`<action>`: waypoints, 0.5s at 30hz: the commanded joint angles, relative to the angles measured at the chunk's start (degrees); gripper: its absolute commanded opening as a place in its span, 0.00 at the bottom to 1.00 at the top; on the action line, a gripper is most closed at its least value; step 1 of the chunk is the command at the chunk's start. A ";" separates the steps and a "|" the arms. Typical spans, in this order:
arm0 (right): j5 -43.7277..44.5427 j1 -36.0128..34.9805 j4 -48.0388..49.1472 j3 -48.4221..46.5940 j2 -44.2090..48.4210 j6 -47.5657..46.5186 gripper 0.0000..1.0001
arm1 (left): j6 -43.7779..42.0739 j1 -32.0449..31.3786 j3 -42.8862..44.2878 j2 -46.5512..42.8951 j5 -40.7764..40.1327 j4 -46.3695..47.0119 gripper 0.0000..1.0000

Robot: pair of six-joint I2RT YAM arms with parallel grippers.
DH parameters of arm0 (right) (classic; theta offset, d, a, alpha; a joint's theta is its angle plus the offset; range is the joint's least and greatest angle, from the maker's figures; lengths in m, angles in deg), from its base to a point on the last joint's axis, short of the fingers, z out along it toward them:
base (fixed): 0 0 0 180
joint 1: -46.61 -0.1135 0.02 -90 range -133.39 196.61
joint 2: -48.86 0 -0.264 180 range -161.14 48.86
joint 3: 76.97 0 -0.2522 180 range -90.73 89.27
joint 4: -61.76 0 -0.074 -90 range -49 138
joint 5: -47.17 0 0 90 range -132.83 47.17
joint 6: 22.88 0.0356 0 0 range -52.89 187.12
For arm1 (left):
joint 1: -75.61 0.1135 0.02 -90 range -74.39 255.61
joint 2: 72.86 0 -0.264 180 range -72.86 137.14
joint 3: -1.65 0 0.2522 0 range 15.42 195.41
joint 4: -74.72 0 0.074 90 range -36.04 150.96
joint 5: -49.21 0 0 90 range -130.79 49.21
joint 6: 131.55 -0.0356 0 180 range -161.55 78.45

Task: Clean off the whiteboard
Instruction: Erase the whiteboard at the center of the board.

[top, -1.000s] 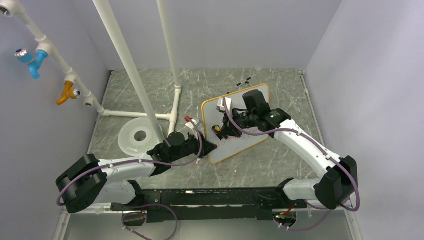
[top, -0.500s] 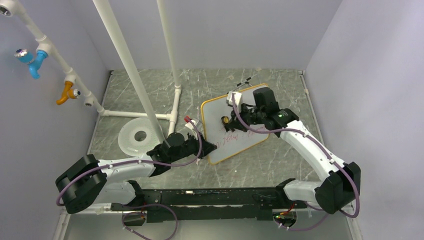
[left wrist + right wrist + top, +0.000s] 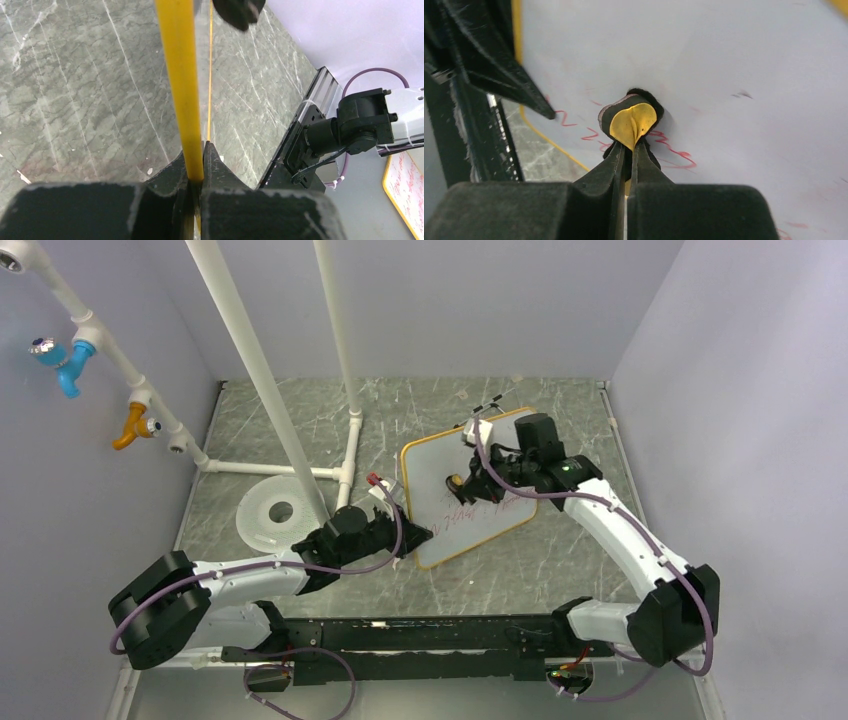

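Note:
The whiteboard (image 3: 490,510), white with a thin orange frame and red scrawl, stands tilted on the marble table right of centre. My left gripper (image 3: 418,537) is shut on its near-left frame edge; in the left wrist view the yellow frame (image 3: 179,75) runs between my gripper's (image 3: 196,160) closed fingers. My right gripper (image 3: 468,483) is shut on a small yellow-and-black eraser pad (image 3: 454,482). In the right wrist view the eraser (image 3: 633,119), held by my gripper (image 3: 628,147), presses on the board face (image 3: 734,70) beside the red scrawl (image 3: 674,149).
A round white disc with a centre hole (image 3: 275,512) lies at the left. White pipes (image 3: 262,380) rise from the table's back left. A red piece of my left gripper's fitting shows by the board's left edge. A small black-and-white item (image 3: 490,404) lies behind the board.
My right gripper has carried the eraser a short way over the board, to the right and toward the far side. My left gripper has kept its hold on the frame.

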 commanded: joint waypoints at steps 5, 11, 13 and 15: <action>1.03 2.97 5.97 1.12 1.99 0.72 0.00 | -3.64 -1.41 1.71 -0.64 4.78 5.78 0.00; -4.10 -2.33 -1.77 0.47 0.15 -8.30 0.00 | -3.44 -1.43 1.52 -0.20 4.91 6.25 0.00; -3.75 -3.96 -2.88 0.10 -0.85 -9.36 0.00 | -3.48 -1.41 1.59 -0.13 4.92 6.18 0.00; -3.34 -5.48 -3.65 -0.41 -1.71 -9.83 0.00 | -3.52 -1.41 1.72 -0.20 4.84 5.83 0.00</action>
